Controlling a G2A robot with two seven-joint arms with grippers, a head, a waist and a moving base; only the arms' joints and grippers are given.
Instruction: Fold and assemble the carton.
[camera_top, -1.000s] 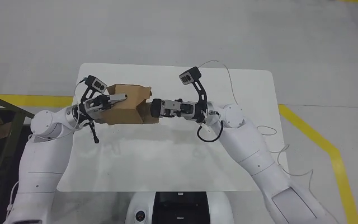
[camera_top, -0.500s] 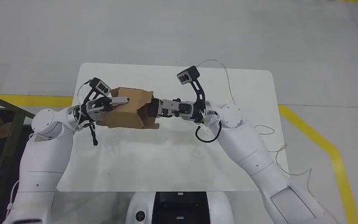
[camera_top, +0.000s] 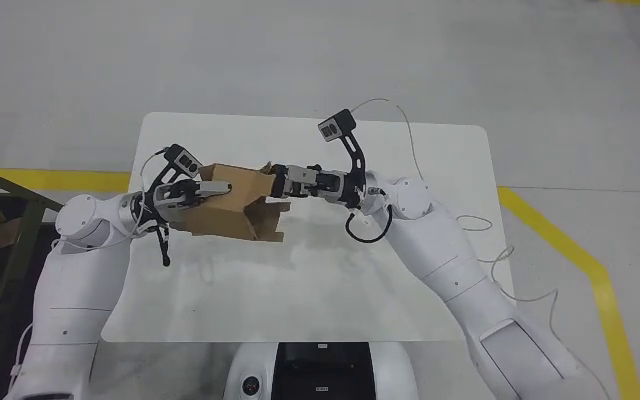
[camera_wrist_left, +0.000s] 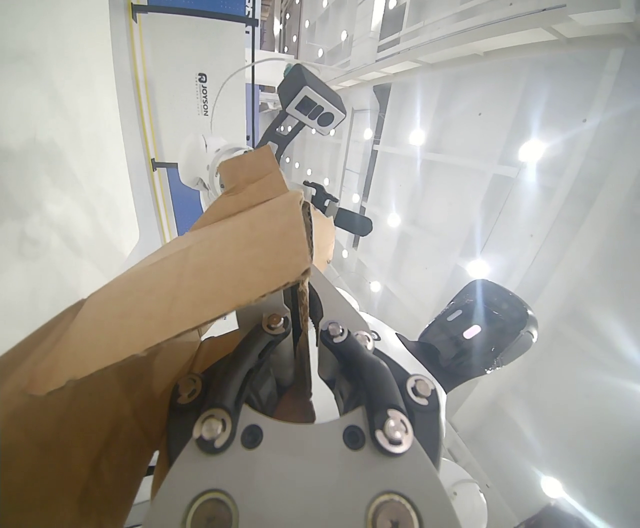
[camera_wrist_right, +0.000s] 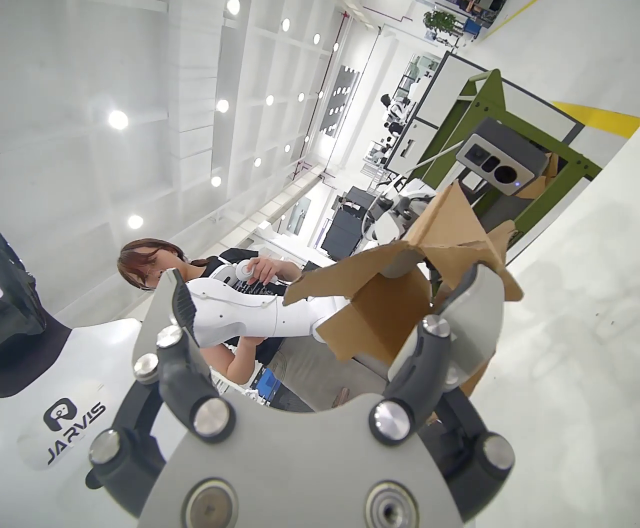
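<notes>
The carton (camera_top: 240, 210) lay lengthwise between the arms. The left gripper (camera_top: 220, 187) pinched one wall, and the right gripper (camera_top: 272, 188), spread, sat at the open, flapped end.

**Bright hall, grey floor**

A white worktop (camera_top: 300, 290) stands on pale grey floor (camera_top: 300, 60) marked with yellow tape (camera_top: 70, 179). Round ceiling lights (camera_wrist_left: 532, 149) shine overhead; a green metal frame (camera_wrist_right: 502, 100) stands near the worktop.
</notes>
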